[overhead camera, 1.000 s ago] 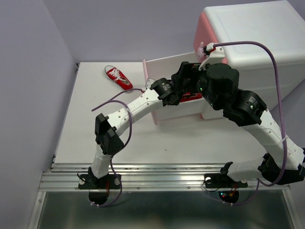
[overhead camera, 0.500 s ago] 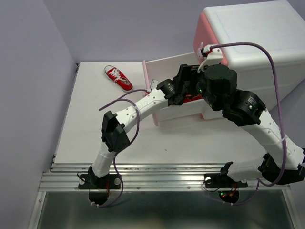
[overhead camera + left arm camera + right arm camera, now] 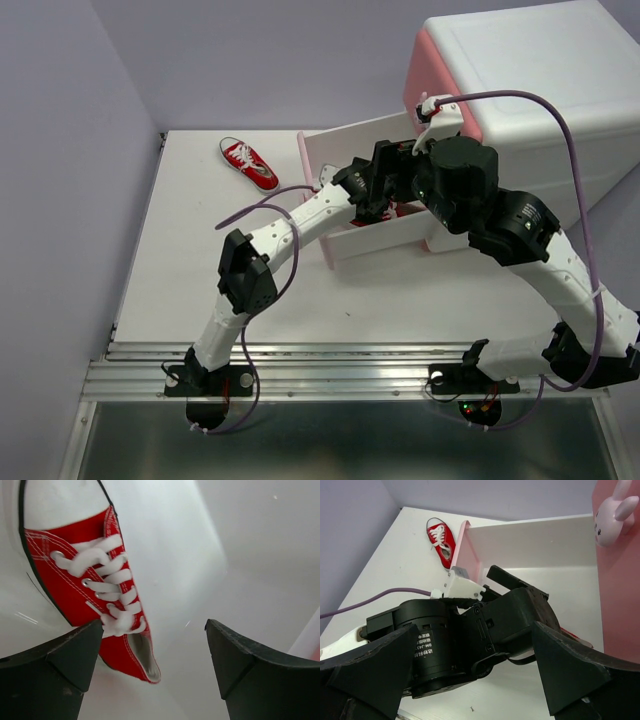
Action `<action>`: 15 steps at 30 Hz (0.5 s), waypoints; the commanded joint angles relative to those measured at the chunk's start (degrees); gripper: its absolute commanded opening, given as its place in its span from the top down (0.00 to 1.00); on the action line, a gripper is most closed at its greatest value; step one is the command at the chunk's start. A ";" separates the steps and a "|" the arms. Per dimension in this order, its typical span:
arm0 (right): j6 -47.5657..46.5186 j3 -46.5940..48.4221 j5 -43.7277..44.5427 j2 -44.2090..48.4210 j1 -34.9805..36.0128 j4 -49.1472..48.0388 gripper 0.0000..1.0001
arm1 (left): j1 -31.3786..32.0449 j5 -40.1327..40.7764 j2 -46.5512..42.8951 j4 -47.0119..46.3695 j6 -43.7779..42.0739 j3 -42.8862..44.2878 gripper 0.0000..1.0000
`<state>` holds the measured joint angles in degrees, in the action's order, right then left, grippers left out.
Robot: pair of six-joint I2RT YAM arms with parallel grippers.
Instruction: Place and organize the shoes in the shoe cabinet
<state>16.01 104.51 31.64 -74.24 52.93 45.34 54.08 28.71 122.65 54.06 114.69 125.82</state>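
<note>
A red shoe with white laces lies on the white floor of the open drawer of the shoe cabinet. My left gripper hovers just above it, open, and its left finger hangs over the shoe's side without holding it. In the top view only a sliver of that red shoe shows under the arms. A second red shoe lies on the table left of the drawer. My right gripper is open above the left arm's wrist, with nothing in it.
The cabinet's pink front carries a pale bunny knob. The drawer's pink-edged side wall stands between the table shoe and the drawer floor. Both arms crowd over the drawer. A purple cable loops off the left arm.
My left gripper reached further into the drawer, then opened and let go of the red shoe, which now rests on the drawer floor. The right arm has barely moved.
</note>
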 commanded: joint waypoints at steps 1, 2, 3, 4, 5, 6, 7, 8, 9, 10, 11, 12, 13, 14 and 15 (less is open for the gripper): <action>-1.95 0.34 0.62 0.94 0.25 0.80 0.00 | 1.02 3.54 -3.90 -0.62 5.02 2.41 0.03; -1.86 0.69 0.79 0.76 0.25 0.80 0.00 | 1.02 4.42 -4.78 -2.02 3.88 2.85 0.03; -2.12 1.48 0.79 0.67 0.25 0.63 0.00 | 0.85 6.08 -6.53 -3.16 0.22 2.94 0.03; -2.12 1.84 0.88 0.59 0.25 0.54 0.00 | 0.59 6.27 -7.42 -4.31 -1.47 3.11 0.03; -2.12 2.10 1.23 0.50 0.25 0.36 0.00 | -0.20 6.27 -9.43 -8.41 -4.28 3.38 0.03; -2.12 2.45 1.23 0.41 0.25 0.19 0.00 | -0.73 6.27 -10.49 -11.23 -8.57 3.55 0.03; -2.04 3.06 1.06 0.32 0.25 -0.68 0.00 | -1.17 5.75 -11.28 -13.78 -16.01 3.90 0.03; -2.12 3.16 0.54 0.23 0.25 -1.39 0.00 | -2.57 4.79 -13.29 -18.07 -19.73 4.43 0.03; -2.91 3.24 0.01 0.23 0.25 -2.09 0.00 | -3.19 3.39 -14.53 -20.55 -24.12 4.35 0.03; -3.61 3.33 -0.61 -0.03 0.25 -4.10 0.00 | -3.89 3.02 -16.89 -22.40 -30.78 4.17 0.02; -4.31 3.59 -1.22 -0.38 0.25 -4.99 0.00 | -4.68 2.93 -18.22 -22.34 -32.50 4.00 0.01; -5.89 4.12 -2.71 -0.90 0.25 -5.96 0.00 | -7.04 1.97 -19.72 -22.51 -34.34 3.21 0.01; -6.51 5.60 -3.16 -1.43 0.25 -6.14 0.00 | -8.80 1.01 -21.21 -22.68 -36.97 2.16 0.01; -6.87 6.40 -3.77 -2.05 0.25 -6.23 0.00 | -10.65 0.21 -24.70 -22.60 -37.69 -0.90 0.01; -7.91 7.11 -4.21 -3.27 0.25 -6.32 0.00 | -12.67 -1.71 -26.48 -22.69 -38.49 -2.93 0.01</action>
<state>13.93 108.92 26.68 -75.35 53.69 37.89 47.57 28.97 109.12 36.07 87.39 125.08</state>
